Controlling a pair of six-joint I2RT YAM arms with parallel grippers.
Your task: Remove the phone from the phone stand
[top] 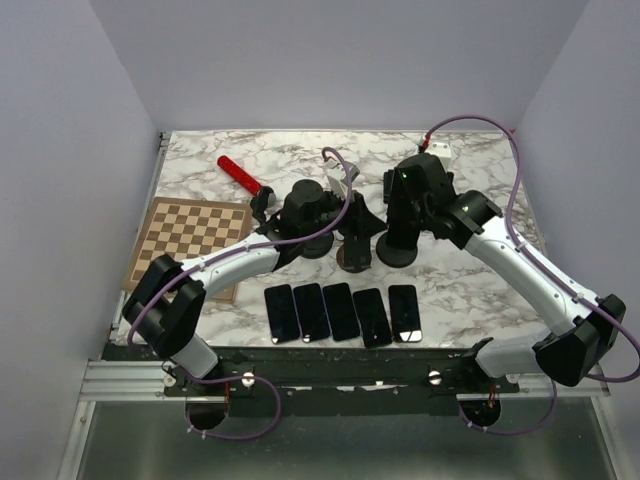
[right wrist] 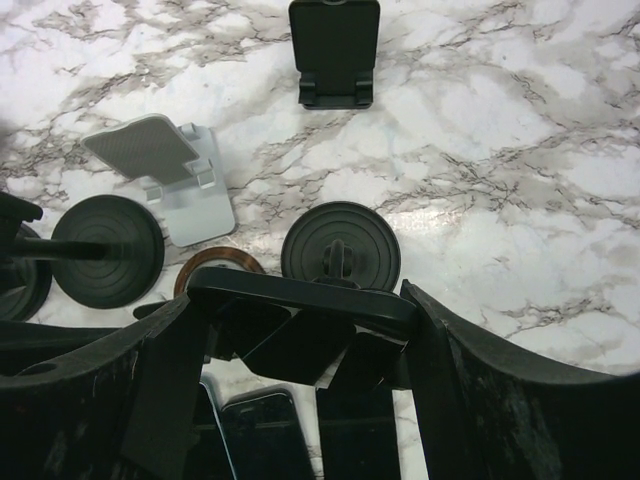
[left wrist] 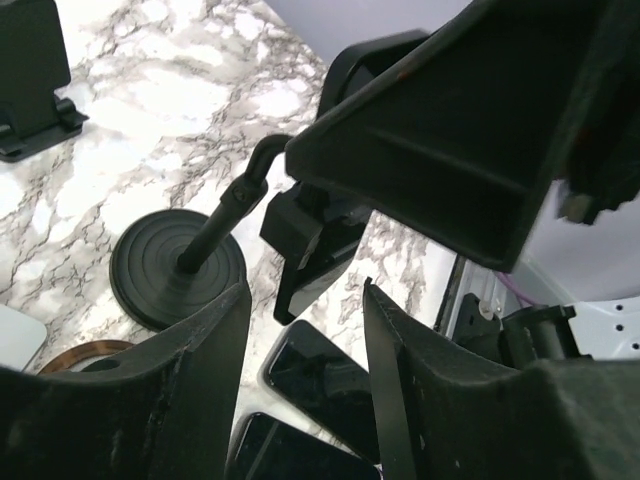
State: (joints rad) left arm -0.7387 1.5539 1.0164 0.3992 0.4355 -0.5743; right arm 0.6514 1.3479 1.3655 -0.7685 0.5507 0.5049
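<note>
The phone (right wrist: 340, 303) is a black slab standing on edge in the cradle of a black phone stand with a round ribbed base (right wrist: 340, 245). My right gripper (right wrist: 300, 300) comes down over it, one finger pressed against each end of the phone. In the top view this stand (top: 397, 248) sits right of centre under the right arm. My left gripper (left wrist: 306, 290) hovers beside the same round-based stand (left wrist: 175, 265). Its fingers are apart with nothing between them; only phones lying flat on the table show through the gap.
Several black phones (top: 340, 312) lie in a row near the front edge. A chessboard (top: 190, 235) is at the left and a red cylinder (top: 240, 175) behind it. A white stand (right wrist: 175, 175), a black folding stand (right wrist: 333, 50) and a brown ring (right wrist: 215, 265) sit nearby.
</note>
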